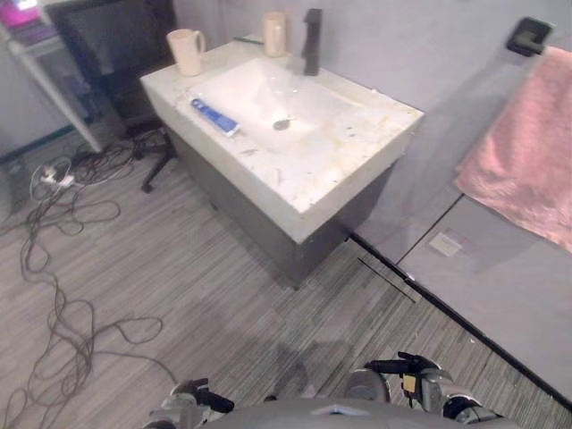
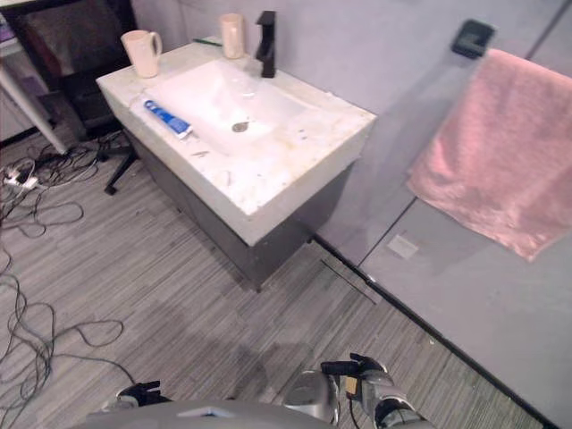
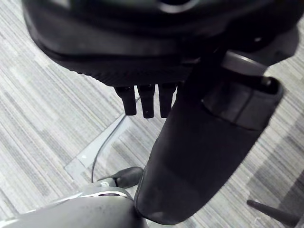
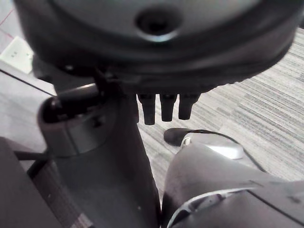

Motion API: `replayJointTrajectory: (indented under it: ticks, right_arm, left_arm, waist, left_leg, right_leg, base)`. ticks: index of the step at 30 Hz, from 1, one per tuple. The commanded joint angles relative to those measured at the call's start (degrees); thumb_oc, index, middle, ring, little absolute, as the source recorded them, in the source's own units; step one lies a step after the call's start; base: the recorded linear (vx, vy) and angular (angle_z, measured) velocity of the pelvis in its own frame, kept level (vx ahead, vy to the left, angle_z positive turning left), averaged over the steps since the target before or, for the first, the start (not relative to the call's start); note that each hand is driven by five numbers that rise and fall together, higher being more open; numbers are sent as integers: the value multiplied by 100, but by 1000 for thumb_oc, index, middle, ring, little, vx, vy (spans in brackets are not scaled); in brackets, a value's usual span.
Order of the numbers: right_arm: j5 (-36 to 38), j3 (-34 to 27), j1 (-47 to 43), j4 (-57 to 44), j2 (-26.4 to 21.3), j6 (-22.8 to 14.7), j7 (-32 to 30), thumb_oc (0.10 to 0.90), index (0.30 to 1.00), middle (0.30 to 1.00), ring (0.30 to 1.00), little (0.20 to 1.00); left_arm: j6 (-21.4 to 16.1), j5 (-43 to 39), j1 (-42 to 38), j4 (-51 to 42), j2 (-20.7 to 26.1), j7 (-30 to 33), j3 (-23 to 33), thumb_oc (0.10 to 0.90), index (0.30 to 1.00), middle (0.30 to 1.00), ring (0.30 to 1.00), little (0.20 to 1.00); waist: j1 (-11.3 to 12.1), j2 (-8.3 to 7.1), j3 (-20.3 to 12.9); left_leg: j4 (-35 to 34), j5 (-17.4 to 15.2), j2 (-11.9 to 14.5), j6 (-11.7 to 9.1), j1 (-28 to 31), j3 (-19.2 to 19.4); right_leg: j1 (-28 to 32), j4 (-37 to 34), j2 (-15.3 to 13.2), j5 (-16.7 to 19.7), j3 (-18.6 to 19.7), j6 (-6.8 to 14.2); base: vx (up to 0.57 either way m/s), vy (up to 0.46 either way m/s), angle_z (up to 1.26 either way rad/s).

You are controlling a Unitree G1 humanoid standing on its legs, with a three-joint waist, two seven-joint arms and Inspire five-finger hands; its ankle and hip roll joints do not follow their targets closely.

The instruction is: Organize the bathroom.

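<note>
On the vanity: a white sink (image 1: 268,103) is set into a marble-look desk (image 1: 340,161), well ahead of the robot toward 12 o'clock.
Toothpaste: a blue-and-white tube (image 1: 214,117) lies flat on the sink's rim at the basin's 9 o'clock side, not put away.
Cups: a cream mug (image 1: 185,51) stands upright at the desk's far corner, about 10 o'clock from the basin; a second cup (image 1: 274,34) stands by the wall at 12 o'clock, just beside the black tap (image 1: 312,42).
Small item: something thin and dark lies on the desk by the second cup; I cannot tell what it is.
Towel: a pink towel (image 2: 496,152) hangs from a dark hook (image 2: 472,38) on the wall, toward 2 o'clock from the sink, somewhat uneven.
Left hand (image 3: 145,99): down at the robot's side over the striped floor (image 1: 179,295), fingers straight and apart, holding nothing.
Right hand (image 4: 164,107): likewise low at the side, fingers straight, holding nothing.
Progress: by my judgement nothing is tidied yet; the tube lies loose, and neither hand is near the desk.
Left to do: probably stand the tube in a cup and straighten the towel.
Writing: the tube carries print, too small to read.
Floor clutter: loose cables (image 1: 54,268) trail toward 9 o'clock.
</note>
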Motion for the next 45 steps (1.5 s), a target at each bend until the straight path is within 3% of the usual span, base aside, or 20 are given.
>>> replayJointTrajectory:
  ticks: [1,6,10,13,14,15,16,19,21,24,25,29,33,34,37,39,40,41,44,45]
  right_arm:
    - [277,169,64,326,7,53,-112,800,900,900,900,900]
    - [-309,339,109,385,121,-44,357,800,900,900,900,900]
    - [-25,449,158,384,160,-4,297,800,900,900,900,900]
    - [87,472,183,353,117,92,299,800,900,900,900,900]
    - [15,420,203,302,43,96,299,800,900,900,900,900]
    - [-15,415,205,296,37,104,316,800,900,900,900,900]
    - [-125,403,206,260,-38,172,368,800,900,900,900,900]
    - [-185,390,206,278,-99,235,423,800,900,900,900,900]
    - [-194,367,187,334,-117,176,472,800,900,900,900,900]
    - [-191,416,141,438,-78,122,399,800,900,900,900,900]
    - [-197,446,149,427,-48,195,343,800,900,900,900,900]
    - [-144,439,165,421,-91,289,259,800,900,900,900,900]
    - [31,407,88,423,-94,321,197,800,900,900,900,900]
    - [74,347,50,400,-69,290,189,800,900,900,900,900]
    - [154,264,96,316,-37,294,185,800,900,900,900,900]
    - [207,226,143,285,-34,264,114,800,900,900,900,900]
    - [216,185,219,284,-42,193,119,800,900,900,900,900]
    - [197,176,249,289,-46,181,148,800,900,900,900,900]
    - [153,241,285,352,-55,210,243,800,900,900,900,900]
    - [91,245,266,415,-58,272,268,800,900,900,900,900]
  left_arm:
    - [-85,242,-168,-118,133,100,59,800,900,900,900,900]
    - [52,251,-370,-224,192,286,66,800,900,900,900,900]
    - [21,275,-432,-190,232,336,213,800,900,900,900,900]
    - [26,283,-444,-214,165,316,243,800,900,900,900,900]
    - [-90,360,-441,-210,112,267,322,800,900,900,900,900]
    - [-107,355,-443,-211,111,270,324,800,900,900,900,900]
    - [-238,265,-455,-223,102,214,286,800,900,900,900,900]
    - [-298,165,-532,-274,107,215,341,800,900,900,900,900]
    - [-282,234,-589,-256,106,213,397,800,900,900,900,900]
    - [-370,197,-543,-258,79,239,403,800,900,900,900,900]
    - [-385,250,-482,-274,70,238,417,800,900,900,900,900]
    - [-428,356,-462,-241,19,178,401,800,900,900,900,900]
    - [-436,489,-473,-239,-6,154,306,800,900,900,900,900]
    - [-462,505,-486,-256,20,217,184,800,900,900,900,900]
    - [-681,798,-582,-213,68,414,-42,800,900,900,900,900]
    - [-730,600,-607,-223,85,483,-117,800,900,900,900,900]
    - [-749,611,-637,-209,98,461,-156,800,900,900,900,900]
    - [-781,714,-659,-199,107,442,-174,800,900,900,900,900]
    - [-746,742,-700,-175,174,440,-235,800,900,900,900,900]
    - [-725,738,-742,-156,184,397,-208,800,900,900,900,900]
  waist:
    - [-76,-110,-112]
    - [-228,54,-51]
    - [-276,-145,-121]
    - [-311,-207,-127]
    - [-261,-329,-82]
    - [-260,-332,-76]
    - [-222,-415,7]
    - [-158,-512,102]
    - [-171,-567,104]
    - [-220,-505,18]
    - [-255,-400,-76]
    - [-336,-220,-152]
    - [-387,-117,-144]
    - [-419,-68,-75]
    - [-408,-55,-23]
    - [-398,-60,-25]
    - [-402,-54,19]
    - [-405,-13,21]
    - [-456,84,173]
    - [-566,49,202]
  left_leg:
    - [374,-763,329,-588,132,377]
    - [223,-467,363,-342,-64,480]
    - [159,-524,97,-227,-44,467]
    - [582,-550,5,-280,-193,338]
    - [1542,-536,28,-494,-600,525]
    - [1627,-552,40,-512,-646,532]
    - [2513,-193,215,-756,-1140,557]
    - [3150,-139,458,-828,-1610,440]
    - [3135,-216,734,-734,-1615,498]
    - [2154,-197,1135,-683,-1074,410]
    - [1392,174,1566,-888,-763,335]
    - [715,603,2093,-1195,-455,444]
    - [605,382,1989,-1225,-361,514]
    - [637,213,1779,-1131,-368,530]
    - [769,-4,1431,-880,-462,545]
    - [783,-86,1257,-749,-493,559]
    - [765,-200,1056,-600,-440,561]
    - [751,-233,1020,-559,-444,572]
    - [623,-325,933,-458,-255,625]
    - [500,-352,791,-427,-120,637]
  right_leg:
    - [-484,-354,-10,1050,700,220]
    - [-440,536,1364,-417,753,-74]
    - [-263,177,1908,-467,783,-222]
    - [-105,22,2023,-421,1083,-306]
    - [181,-125,1852,-396,1044,-389]
    - [200,-147,1849,-387,1038,-397]
    - [437,-326,1846,-352,1129,-488]
    - [652,-374,1769,-417,1151,-585]
    - [710,-368,1712,-455,1123,-629]
    - [698,-334,1679,-518,1142,-579]
    - [703,-393,1681,-554,1206,-486]
    - [702,-430,1487,-595,1271,-305]
    - [409,-35,1203,-625,1309,-70]
    - [193,341,946,-670,1387,116]
    - [55,824,640,-648,1294,155]
    - [-116,1297,416,-303,1313,125]
    - [-485,2079,163,319,1446,74]
    - [-650,2316,112,555,1488,47]
    - [-1186,3029,299,774,1618,17]
    - [-1275,2791,729,559,1445,68]
  base:
    - [-83,313,30]
    - [-101,307,22]
    - [2,62,9]
    - [28,6,44]
    - [-11,1,72]
    - [-14,-5,83]
    - [0,0,47]
    - [-5,81,29]
    - [46,170,14]
    - [107,288,26]
    - [159,393,8]
    - [165,464,12]
    - [121,471,10]
    - [182,699,48]
    - [174,496,40]
    - [188,453,31]
    - [169,423,34]
    - [189,423,30]
    - [257,376,25]
    - [288,258,-6]
